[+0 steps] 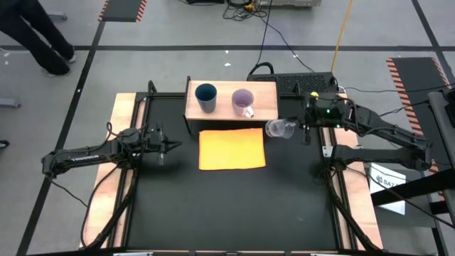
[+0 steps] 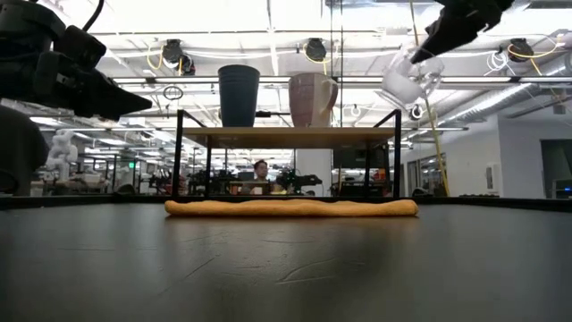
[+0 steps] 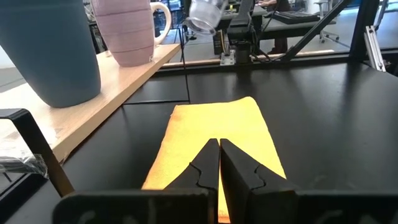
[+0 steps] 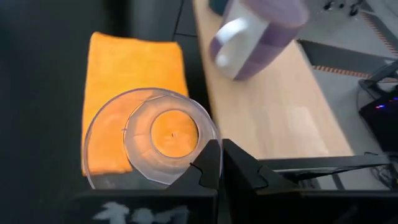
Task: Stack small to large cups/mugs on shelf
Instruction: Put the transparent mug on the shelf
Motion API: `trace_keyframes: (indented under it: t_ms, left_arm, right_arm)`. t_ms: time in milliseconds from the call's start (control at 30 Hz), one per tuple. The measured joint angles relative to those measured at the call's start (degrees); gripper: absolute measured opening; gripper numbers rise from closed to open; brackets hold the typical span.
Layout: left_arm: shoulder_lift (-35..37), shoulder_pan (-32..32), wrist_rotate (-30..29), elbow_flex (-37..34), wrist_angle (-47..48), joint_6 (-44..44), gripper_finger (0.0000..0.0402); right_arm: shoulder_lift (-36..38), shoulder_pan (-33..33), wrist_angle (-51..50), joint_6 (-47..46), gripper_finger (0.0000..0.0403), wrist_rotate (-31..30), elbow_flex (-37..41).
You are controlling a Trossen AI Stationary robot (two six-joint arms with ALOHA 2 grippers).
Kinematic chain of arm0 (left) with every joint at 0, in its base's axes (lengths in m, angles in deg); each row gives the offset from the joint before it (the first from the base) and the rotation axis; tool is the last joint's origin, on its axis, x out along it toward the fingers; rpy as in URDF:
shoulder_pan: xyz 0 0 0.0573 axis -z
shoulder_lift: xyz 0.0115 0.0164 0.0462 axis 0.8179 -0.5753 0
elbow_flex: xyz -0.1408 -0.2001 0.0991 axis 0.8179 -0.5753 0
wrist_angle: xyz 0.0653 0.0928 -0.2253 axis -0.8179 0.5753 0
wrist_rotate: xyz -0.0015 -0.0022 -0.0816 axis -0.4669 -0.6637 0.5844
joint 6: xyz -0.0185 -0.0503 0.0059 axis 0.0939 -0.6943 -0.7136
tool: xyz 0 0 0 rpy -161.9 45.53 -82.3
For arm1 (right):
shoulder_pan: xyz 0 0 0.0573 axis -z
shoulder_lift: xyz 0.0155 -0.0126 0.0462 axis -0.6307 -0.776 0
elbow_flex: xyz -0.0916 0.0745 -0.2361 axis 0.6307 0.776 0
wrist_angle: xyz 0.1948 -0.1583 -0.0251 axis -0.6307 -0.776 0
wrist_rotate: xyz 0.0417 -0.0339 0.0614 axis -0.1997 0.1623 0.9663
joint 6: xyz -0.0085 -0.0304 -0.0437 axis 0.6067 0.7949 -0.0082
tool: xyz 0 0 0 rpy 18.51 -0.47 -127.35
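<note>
Clear cup [image 1: 280, 129]: transparent, tilted, rim pinched by right gripper [image 1: 301, 128] beside shelf [image 1: 266, 110]; left gripper [image 1: 170, 146] closed, empty.

On the shelf [image 1: 266, 91] stand the tumbler [image 1: 205, 97] at left and the mug [image 1: 243, 102] at right. The cloth [image 1: 232, 148] lies before the shelf. The cup [image 1: 281, 129] hangs off the shelf's right end.

A light wooden shelf on dark side supports [image 2: 286, 136] stands across the black table, carrying a dark blue handleless tumbler [image 2: 239, 94] and a lilac mug [image 2: 311, 98] side by side. A flat orange cloth [image 2: 290, 208] lies before it. The right gripper [image 2: 420, 54] holds a tilted clear see-through cup [image 2: 407, 80] aloft beside the shelf.
</note>
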Motion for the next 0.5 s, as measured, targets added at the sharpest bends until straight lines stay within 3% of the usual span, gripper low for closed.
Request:
trace_keyframes:
  t_ms: [500]
  left_arm:
    - [0.00, -0.02, 0.00, 0.00, 0.33, 0.14, 0.0017]
  right_arm:
    - [-14.60, 7.44, -5.84, 4.07, 0.0000, 0.24, -17.80]
